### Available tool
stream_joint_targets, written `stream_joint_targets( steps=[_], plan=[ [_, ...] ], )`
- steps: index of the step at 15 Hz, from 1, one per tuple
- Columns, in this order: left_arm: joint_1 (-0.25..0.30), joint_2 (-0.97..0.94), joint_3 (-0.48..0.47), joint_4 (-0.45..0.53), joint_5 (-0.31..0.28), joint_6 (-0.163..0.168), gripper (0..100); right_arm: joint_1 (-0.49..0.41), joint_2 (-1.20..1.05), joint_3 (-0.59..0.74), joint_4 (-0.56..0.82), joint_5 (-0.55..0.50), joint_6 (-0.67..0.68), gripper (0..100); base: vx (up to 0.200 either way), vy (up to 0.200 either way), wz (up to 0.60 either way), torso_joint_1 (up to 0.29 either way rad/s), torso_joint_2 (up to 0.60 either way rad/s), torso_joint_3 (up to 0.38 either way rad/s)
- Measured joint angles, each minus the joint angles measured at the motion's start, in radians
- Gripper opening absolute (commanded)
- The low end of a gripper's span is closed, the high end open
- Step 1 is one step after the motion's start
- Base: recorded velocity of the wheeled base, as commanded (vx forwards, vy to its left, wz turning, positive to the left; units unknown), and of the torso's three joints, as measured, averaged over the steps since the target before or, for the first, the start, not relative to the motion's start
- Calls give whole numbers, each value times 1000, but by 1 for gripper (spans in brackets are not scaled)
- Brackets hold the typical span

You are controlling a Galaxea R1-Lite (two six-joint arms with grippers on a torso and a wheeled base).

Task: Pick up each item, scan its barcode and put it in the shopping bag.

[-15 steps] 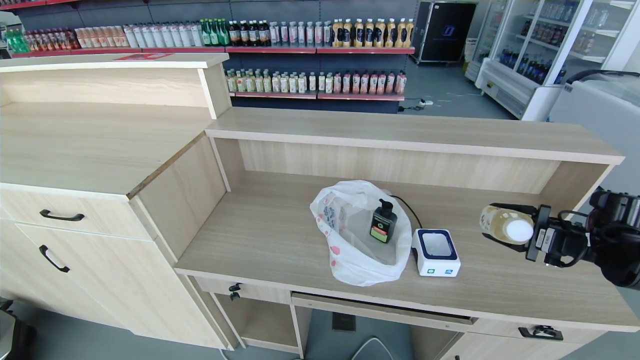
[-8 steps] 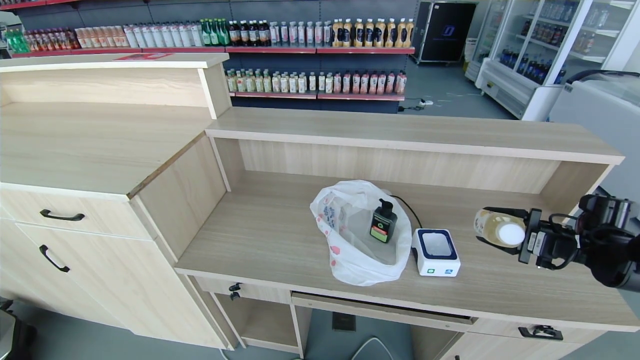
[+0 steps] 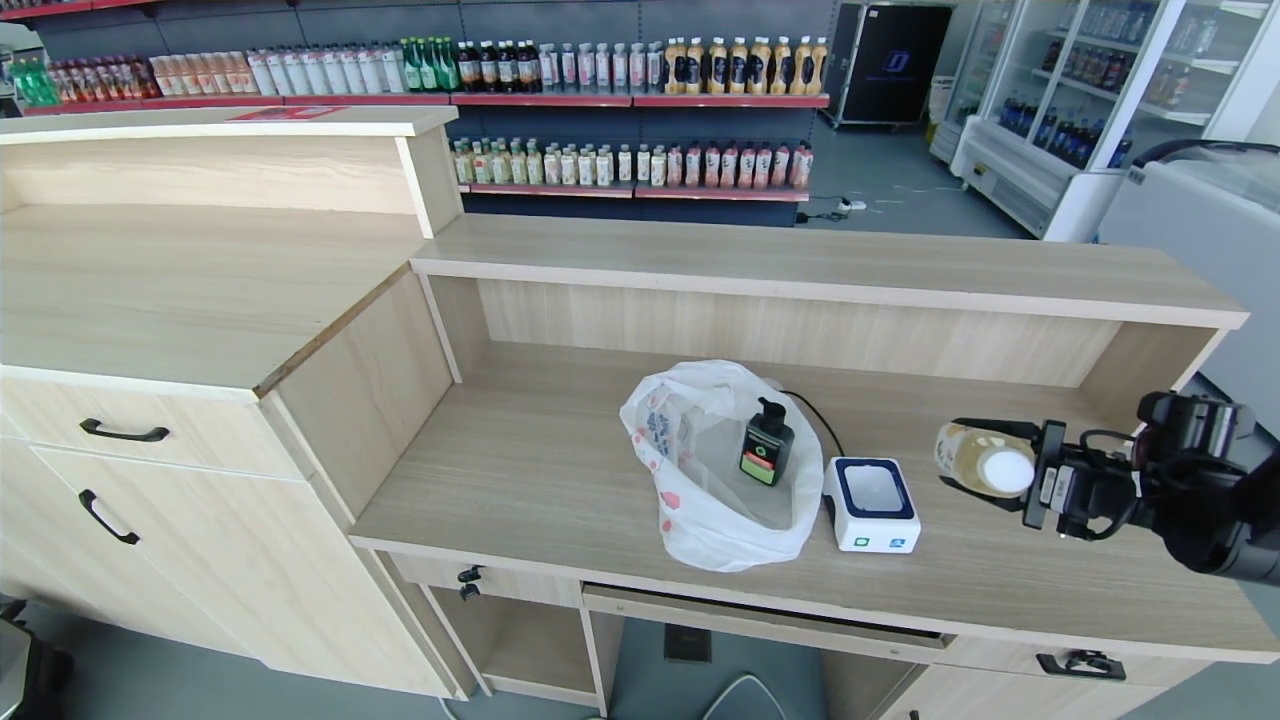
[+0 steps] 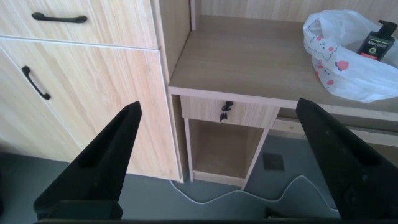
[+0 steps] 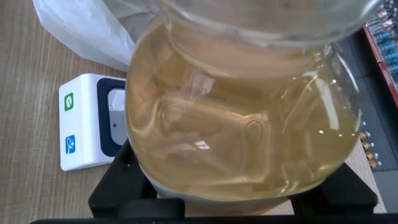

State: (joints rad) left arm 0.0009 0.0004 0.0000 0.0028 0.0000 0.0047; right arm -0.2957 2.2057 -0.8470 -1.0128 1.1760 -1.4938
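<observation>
A clear drink bottle (image 3: 978,458) of pale yellow liquid, white cap toward the robot, lies on its side in the grip of the right end effector (image 3: 962,456), whose two dark fingers are closed on the bottle's body from either side. The bottle hangs above the wooden tabletop (image 3: 560,470), near the barcode scanner (image 3: 872,503) and to its right, clear of it. The right wrist view looks past the bottle's rounded body to the scanner, a small white box with a dark-framed window facing up. Touching the scanner's left side sits the white plastic shopping bag (image 3: 690,525), printed with small pink figures, its mouth open. A dark pump bottle (image 3: 767,446) stands upright inside it. A black cable (image 3: 818,418) runs from behind the scanner along the bag's far edge. Farther left of the scanner, beyond the bag and higher than the tabletop, the left end effector (image 4: 217,104) hangs with its fingers spread wide and nothing between them. It faces a drawer (image 4: 230,112) with a key in its lock.
</observation>
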Motion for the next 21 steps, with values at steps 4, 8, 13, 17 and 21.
stream_joint_targets(
  steps=[4, 8, 13, 17, 21],
  plan=[
    [0, 0, 0, 0, 0, 0, 100, 14, 11, -17, 0, 0, 4, 0, 0, 0, 0, 0, 0, 0],
    [0, 0, 0, 0, 0, 0, 100, 29, 24, -30, 1, -1, 9, 0, 0, 0, 0, 0, 0, 0],
    [1, 0, 0, 0, 0, 0, 100, 46, 36, -45, 1, -1, 13, 0, 0, 0, 0, 0, 0, 0],
    [0, 0, 0, 0, 0, 0, 100, 47, 39, -50, 1, -1, 20, 0, 0, 0, 0, 0, 0, 0],
    [0, 0, 0, 0, 0, 0, 100, -24, -55, -32, 89, -6, 290, 0, 0, 0, 0, 0, 0, 0]
  ],
)
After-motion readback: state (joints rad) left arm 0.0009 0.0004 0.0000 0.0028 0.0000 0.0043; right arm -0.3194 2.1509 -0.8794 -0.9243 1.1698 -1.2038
